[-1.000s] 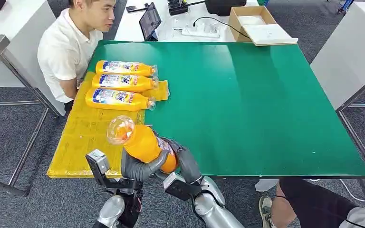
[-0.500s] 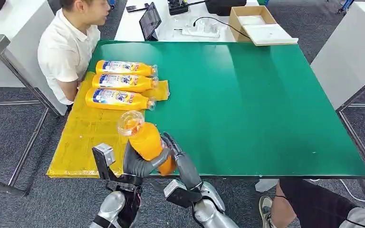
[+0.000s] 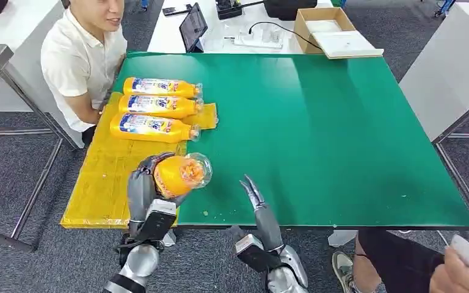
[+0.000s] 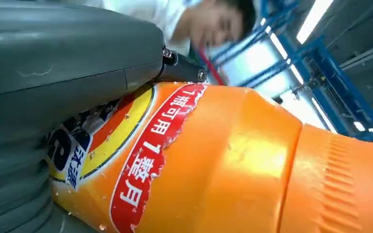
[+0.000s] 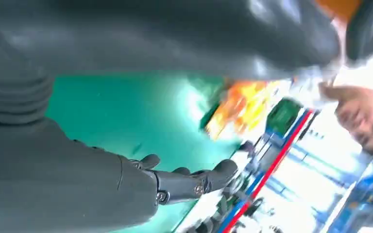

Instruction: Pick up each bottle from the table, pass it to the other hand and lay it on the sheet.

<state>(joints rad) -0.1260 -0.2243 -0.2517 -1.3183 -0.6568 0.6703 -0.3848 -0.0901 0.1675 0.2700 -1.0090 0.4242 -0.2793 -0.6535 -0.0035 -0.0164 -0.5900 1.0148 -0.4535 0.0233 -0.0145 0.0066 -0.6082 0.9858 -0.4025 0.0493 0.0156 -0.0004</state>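
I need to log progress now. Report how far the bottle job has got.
Done: three bottles lie side by side on the yellow sheet. In hand: the left hand grips a fourth orange bottle at the sheet's edge, while the right hand is open and holds nothing, so the handover looks complete. Left: laying this bottle on the sheet. I see no other bottle on the green table.

silver arms, dark grey left hand (image 3: 141,186) and right hand (image 3: 258,204), black wrist blocks
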